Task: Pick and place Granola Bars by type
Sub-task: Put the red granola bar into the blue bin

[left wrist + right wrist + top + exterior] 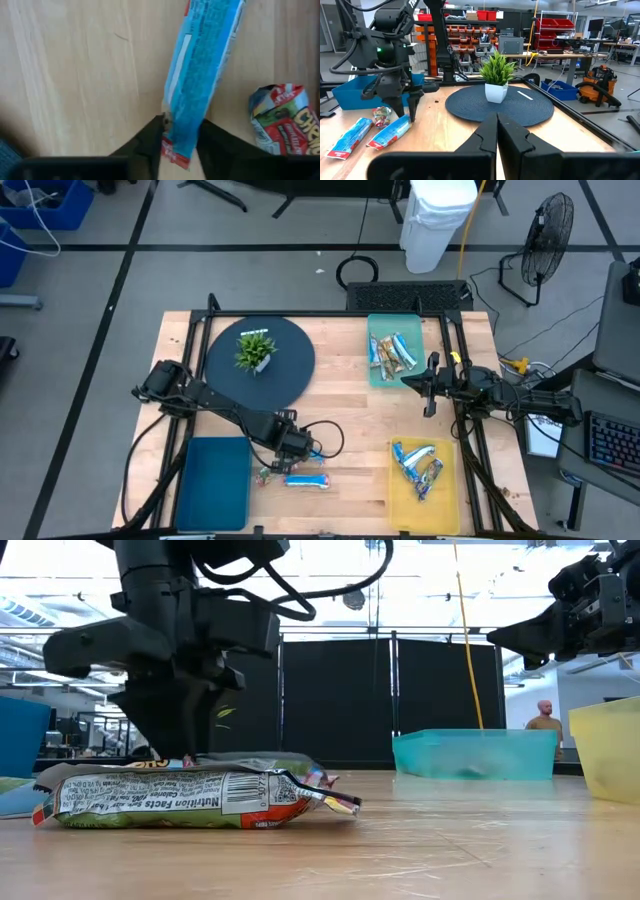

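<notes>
A blue-wrapped granola bar (200, 65) lies flat on the wooden table near its front edge. My left gripper (290, 452) stands over one end of it, pointing down, with its fingers closed against the bar. Beside it lie a crumpled red-and-green bar (282, 120) and a second blue bar (306, 481). In the low view a green-and-white bar (180, 798) fills the foreground in front of my left gripper. My right gripper (432, 385) is shut, holds nothing, and hangs level at the table's right, by the teal tray. My left gripper pinches the blue bar at one end (181, 135), just above the crimped seal, between its two fingers (150, 142). The fingers come from above, pointing down, and lie across the bar's width. The bar rests flat on the table.
A teal tray (376, 370) at the far right and a yellow tray (400, 495) at the near right each hold several bars. A dark blue tray (212, 480) sits at the near left. A potted plant (255, 350) stands on a round dark mat (290, 370).
</notes>
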Motion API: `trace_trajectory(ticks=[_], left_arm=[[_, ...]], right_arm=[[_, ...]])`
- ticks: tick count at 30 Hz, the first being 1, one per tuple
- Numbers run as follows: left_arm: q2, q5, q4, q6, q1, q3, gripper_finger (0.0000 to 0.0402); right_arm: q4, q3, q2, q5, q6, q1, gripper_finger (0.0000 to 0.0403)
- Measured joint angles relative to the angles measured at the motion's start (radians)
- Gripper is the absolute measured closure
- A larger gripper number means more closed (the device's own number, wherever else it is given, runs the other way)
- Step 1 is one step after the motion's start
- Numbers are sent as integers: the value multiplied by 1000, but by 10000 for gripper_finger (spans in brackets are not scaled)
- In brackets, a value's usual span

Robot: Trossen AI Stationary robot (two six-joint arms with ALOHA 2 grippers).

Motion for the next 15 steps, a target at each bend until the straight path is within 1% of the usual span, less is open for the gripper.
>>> trace_trajectory(ticks=[4, 5, 11, 13, 15], left_arm=[[0, -40, -1, 1, -1, 0, 371], [0, -56, -1, 0, -1, 0, 384], [-13, -217, 0, 7, -32, 0, 392], [-38, -259, -7, -2, -57, -1, 394], [-77, -323, -9, -23, -91, -1, 393]], right_arm=[[0, 0, 0, 0, 0, 0, 399], [0, 0, 0, 0, 0, 0, 399], [0, 0, 0, 0, 0, 0, 399], [0, 0, 0, 0, 0, 0, 399], [0, 0, 0, 0, 0, 0, 399]])
